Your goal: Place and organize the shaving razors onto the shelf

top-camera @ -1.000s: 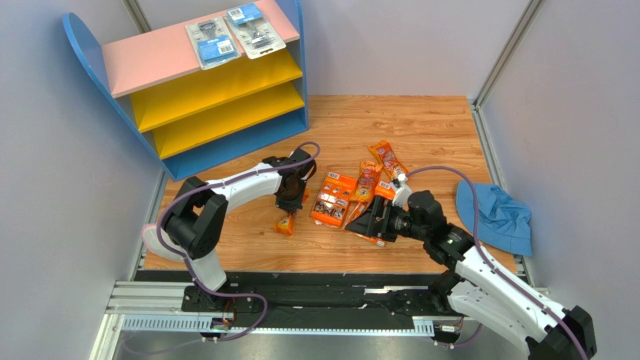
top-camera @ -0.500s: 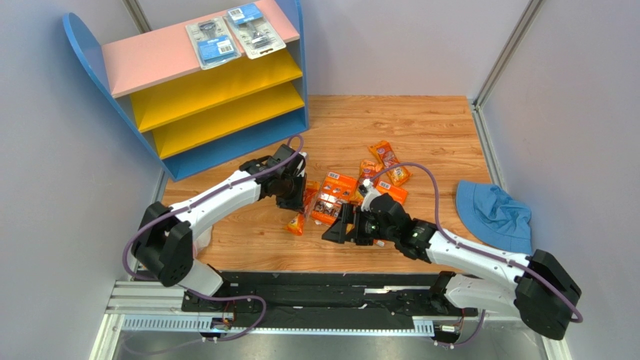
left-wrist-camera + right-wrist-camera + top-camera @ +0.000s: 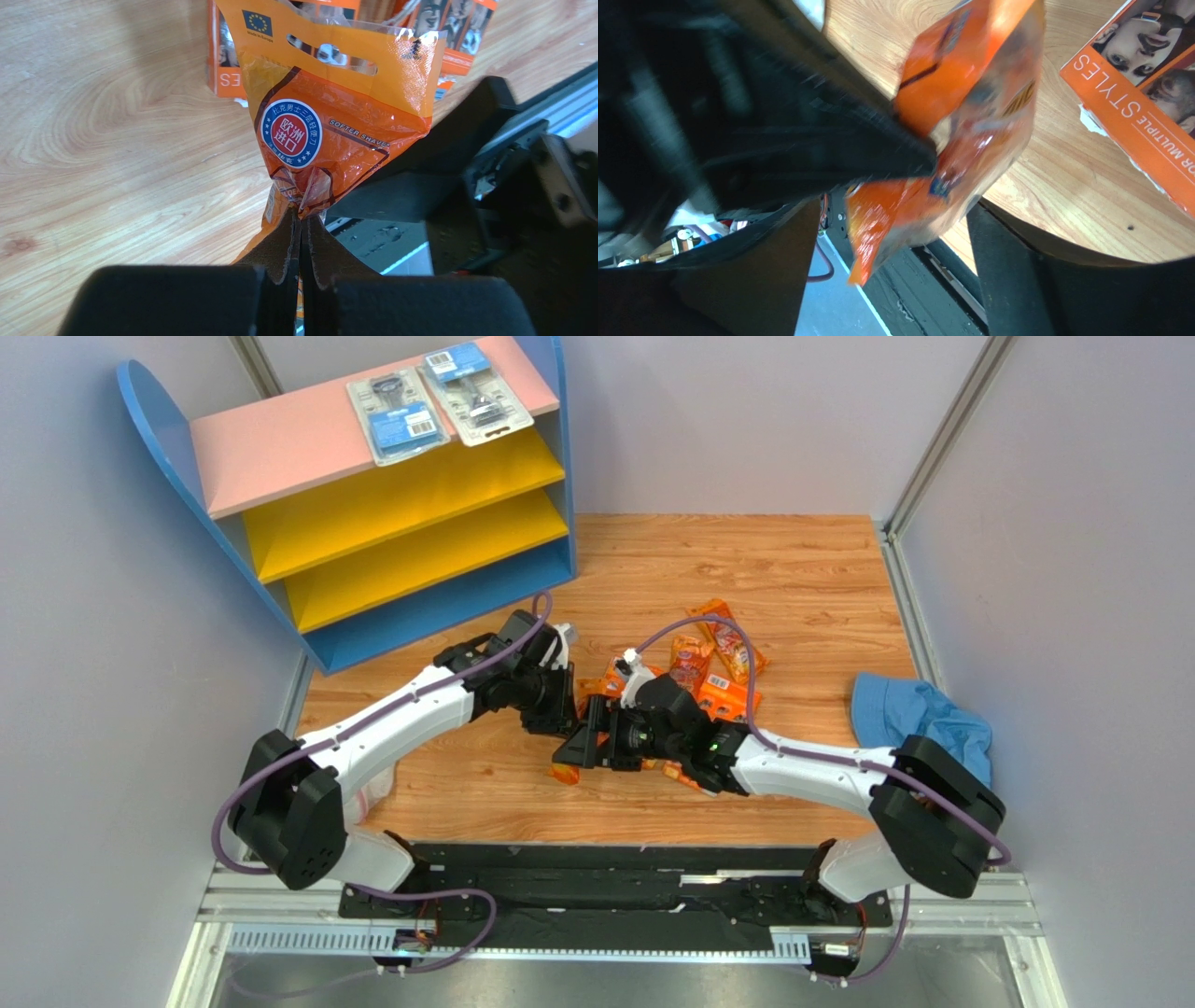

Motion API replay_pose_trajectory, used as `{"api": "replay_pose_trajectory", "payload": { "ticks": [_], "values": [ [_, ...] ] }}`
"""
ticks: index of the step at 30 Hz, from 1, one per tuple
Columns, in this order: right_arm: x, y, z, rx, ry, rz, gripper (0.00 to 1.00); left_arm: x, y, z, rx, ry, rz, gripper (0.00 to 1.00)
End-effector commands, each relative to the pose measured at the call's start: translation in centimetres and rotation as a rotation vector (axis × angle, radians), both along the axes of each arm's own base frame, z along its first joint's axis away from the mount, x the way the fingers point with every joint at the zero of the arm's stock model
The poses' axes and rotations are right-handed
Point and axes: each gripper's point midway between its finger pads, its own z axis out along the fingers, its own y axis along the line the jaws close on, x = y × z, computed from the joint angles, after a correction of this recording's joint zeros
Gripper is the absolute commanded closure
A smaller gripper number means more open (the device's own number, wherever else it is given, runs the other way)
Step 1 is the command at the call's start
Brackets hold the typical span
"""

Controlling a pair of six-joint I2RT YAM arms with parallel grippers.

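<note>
Top: shelf (image 3: 281, 441) at the tabletop's (image 3: 814, 574) far-left corner, two blister packs (image 3: 400, 413) on its pink top board. Left hand (image 3: 564, 725) and right hand (image 3: 582, 746) meet mid-tabletop; orange packs (image 3: 716, 679) just behind.
Left wrist: left hand (image 3: 302, 238) pinched tight on the small orange bag (image 3: 330, 119).
Right wrist: right hand (image 3: 899, 269) wide, bag between its fingers, not clamped.

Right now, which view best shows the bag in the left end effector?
Left wrist: the orange bag fills the frame, label sharp, pinched in the left end effector. Right wrist blurs it; top external mostly hides it.
</note>
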Motion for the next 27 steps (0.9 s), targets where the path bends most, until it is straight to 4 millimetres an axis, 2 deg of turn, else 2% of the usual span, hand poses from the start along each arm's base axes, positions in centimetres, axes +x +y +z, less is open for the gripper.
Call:
{"api": "replay_pose_trajectory", "payload": {
  "ticks": [1,3,4,6,7,9,10,12,13,16,18,22,23,24,25,27],
  "values": [
    [0.7,1.6,1.4,0.048,-0.008,-0.003,0.28,-0.5,-1.3,2.4,-0.116,-0.021,0.002,1.00],
    [0.8,1.6,0.6,0.032,0.008,-0.021,0.39,-0.5,-1.8,3.1,-0.154,-0.029,0.001,1.00],
    [0.8,1.4,0.2,0.018,0.018,-0.026,0.53,-0.5,-1.8,3.0,-0.156,-0.023,0.005,1.00],
    [1.0,1.3,-0.2,0.002,0.027,-0.039,0.67,-0.5,-1.7,3.2,-0.154,-0.032,0.008,1.00],
    [0.9,1.1,-0.5,-0.012,0.035,-0.042,0.79,-0.4,-1.6,3.2,-0.152,-0.037,0.011,0.96],
    [0.9,0.9,-0.3,-0.022,0.024,-0.046,0.87,-0.4,-1.4,3.4,-0.150,-0.049,0.012,0.91],
    [0.8,0.6,-0.4,-0.035,0.025,-0.050,0.91,-0.5,-1.3,3.4,-0.146,-0.050,0.010,0.81],
    [0.9,0.1,-0.2,-0.049,0.003,-0.056,0.93,-0.5,-1.1,3.8,-0.145,-0.067,0.011,0.70],
    [0.8,-0.3,-0.4,-0.067,0.004,-0.053,0.94,-0.6,-0.9,3.7,-0.138,-0.071,0.010,0.54],
    [0.6,-1.0,-0.2,-0.103,-0.027,-0.024,0.96,-0.4,-0.1,4.2,-0.124,-0.115,0.029,0.40],
    [0.3,-1.7,-0.4,-0.129,-0.023,0.011,0.96,-0.6,0.1,5.0,-0.143,-0.154,0.021,0.35],
    [-0.2,-3.1,0.3,-0.135,-0.059,0.089,0.98,-1.2,-0.1,5.8,-0.202,-0.202,-0.017,0.32],
    [-0.5,-3.3,1.2,-0.110,-0.065,0.111,0.98,-1.5,-0.1,6.0,-0.217,-0.206,-0.028,0.31],
    [0.0,-3.8,1.5,-0.101,-0.068,0.101,0.98,-2.0,0.1,5.8,-0.231,-0.208,-0.034,0.31],
    [-0.4,-4.1,1.8,-0.078,-0.060,0.126,0.98,-1.9,-0.2,6.2,-0.266,-0.234,-0.040,0.30],
    [0.2,-4.9,3.3,-0.024,-0.070,0.107,0.98,-2.9,-0.7,6.9,-0.342,-0.240,-0.067,0.30]
  ]
}}
